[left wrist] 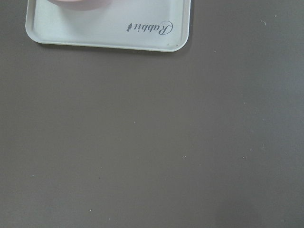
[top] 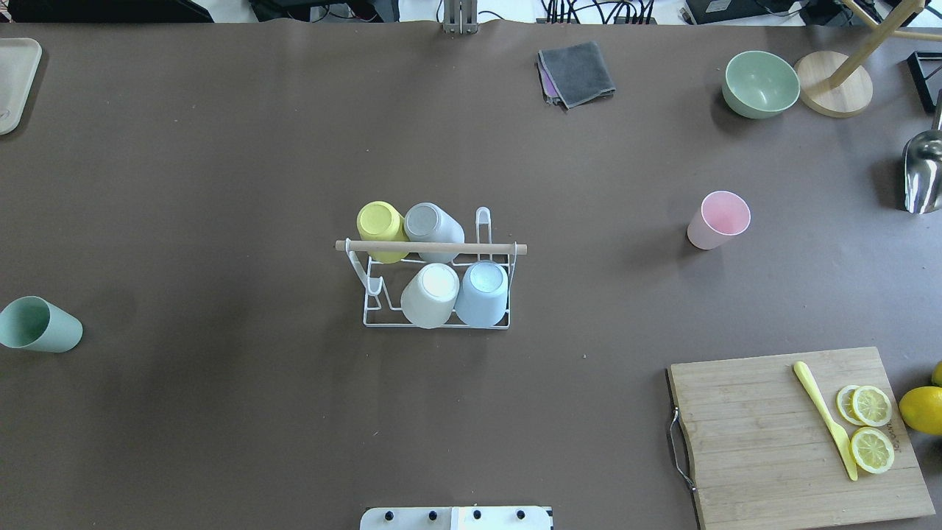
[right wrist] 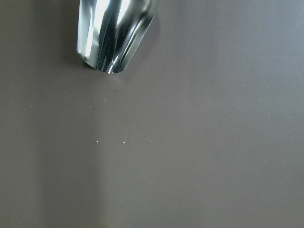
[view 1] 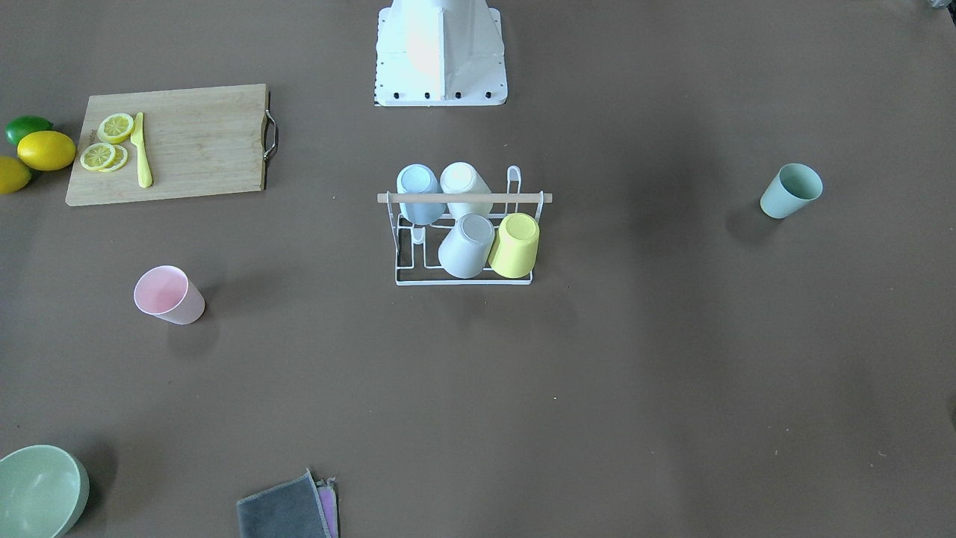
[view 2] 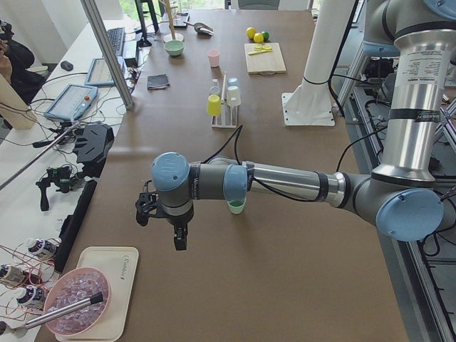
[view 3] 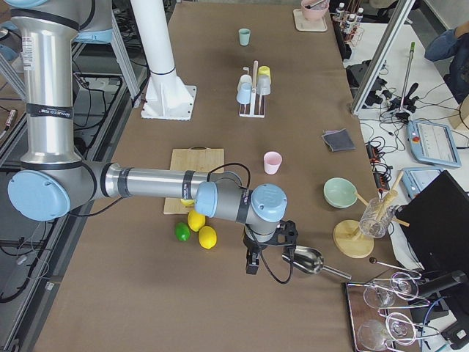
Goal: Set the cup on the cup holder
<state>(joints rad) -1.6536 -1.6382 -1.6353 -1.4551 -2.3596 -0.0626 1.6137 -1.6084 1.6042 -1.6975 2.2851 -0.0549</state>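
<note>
Frontally, the holder (view 1: 534, 198) stands mid-table bearing four cups (view 1: 515, 243); pink cup (view 1: 169, 295) and green cup (view 1: 790, 191) sit well apart. Left-end view: my left gripper (view 2: 177, 241) near the tray (view 2: 121, 285). Right-end view: my right gripper (view 3: 253, 265) by the scoop (view 3: 306, 260); I cannot tell either's opening.

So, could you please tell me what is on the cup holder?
Four upturned cups sit on the cup holder: a yellow cup, a grey cup, a cream cup and a light blue cup. Two prongs stand bare; those under the cups are hidden.
</note>
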